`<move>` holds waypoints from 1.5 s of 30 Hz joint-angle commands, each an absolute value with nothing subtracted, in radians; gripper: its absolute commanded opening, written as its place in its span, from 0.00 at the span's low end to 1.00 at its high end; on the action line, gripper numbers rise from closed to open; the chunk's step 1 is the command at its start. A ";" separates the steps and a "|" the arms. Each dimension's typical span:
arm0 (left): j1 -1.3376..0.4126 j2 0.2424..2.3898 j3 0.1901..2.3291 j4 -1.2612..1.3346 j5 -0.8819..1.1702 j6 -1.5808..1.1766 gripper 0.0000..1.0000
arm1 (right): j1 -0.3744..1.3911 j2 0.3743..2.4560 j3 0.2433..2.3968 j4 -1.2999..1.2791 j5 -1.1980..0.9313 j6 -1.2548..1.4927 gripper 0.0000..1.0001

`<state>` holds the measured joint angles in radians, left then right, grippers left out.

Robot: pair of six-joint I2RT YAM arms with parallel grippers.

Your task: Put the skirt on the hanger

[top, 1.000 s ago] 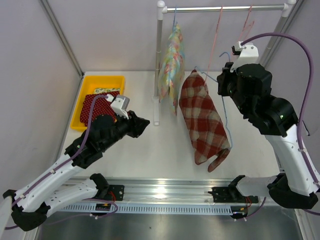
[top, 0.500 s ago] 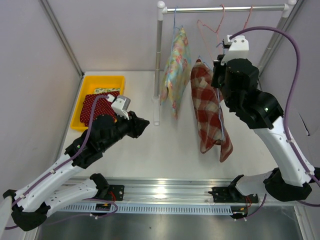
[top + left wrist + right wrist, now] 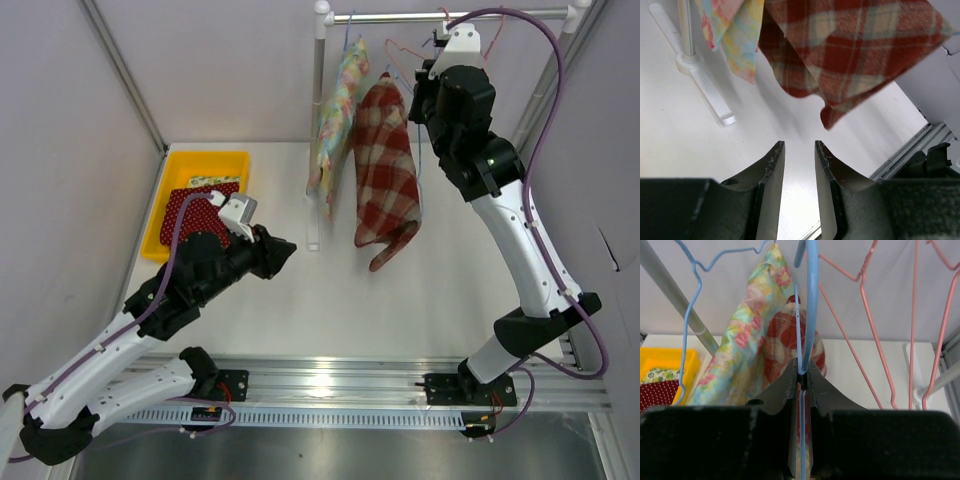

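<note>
we clamp right gripper (image 3: 802, 371) on blue hanger (image 3: 811, 300) to hook it on far-edge rail (image 3: 400, 17) | plaid skirt (image 3: 385, 165) hangs from it | left gripper (image 3: 799, 146) apart, empty

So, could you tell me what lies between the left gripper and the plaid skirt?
Nothing: the left wrist view shows only bare table between the left gripper and the hanging plaid skirt.

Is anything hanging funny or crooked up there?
Yes. The red plaid skirt hangs bunched and lopsided from the thin blue wire hanger pinched in the right gripper, one bottom corner drooping lower than the rest.
</note>
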<state>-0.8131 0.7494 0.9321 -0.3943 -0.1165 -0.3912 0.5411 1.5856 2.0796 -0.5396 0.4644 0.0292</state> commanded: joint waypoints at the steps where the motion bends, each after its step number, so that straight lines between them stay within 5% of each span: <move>1: -0.808 0.732 0.962 -0.380 -0.078 -0.387 0.35 | 0.499 1.588 2.163 -0.341 0.387 0.011 0.00; 13: -0.810 0.733 0.910 -0.327 -0.017 -0.400 0.35 | 0.436 1.640 2.166 -0.137 0.236 0.005 0.00; 24: -0.810 0.756 0.937 -0.321 0.020 -0.374 0.35 | 0.425 1.919 2.499 -0.216 0.252 -0.037 0.00; 40: -0.808 0.767 0.934 -0.327 0.017 -0.360 0.38 | 0.387 1.901 2.306 -0.175 0.282 -0.005 0.00; 42: -0.810 0.762 0.934 -0.324 0.018 -0.360 0.40 | 0.382 1.878 2.283 -0.184 0.278 0.021 0.12; 45: -0.810 0.759 0.942 -0.327 0.015 -0.356 0.45 | 0.379 1.833 2.232 -0.219 0.264 0.058 0.43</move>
<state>-0.8131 0.7666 0.9115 -0.3531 0.0044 -0.3805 0.3882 1.9240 2.2658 -0.2298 0.2607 0.0174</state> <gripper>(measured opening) 0.440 0.386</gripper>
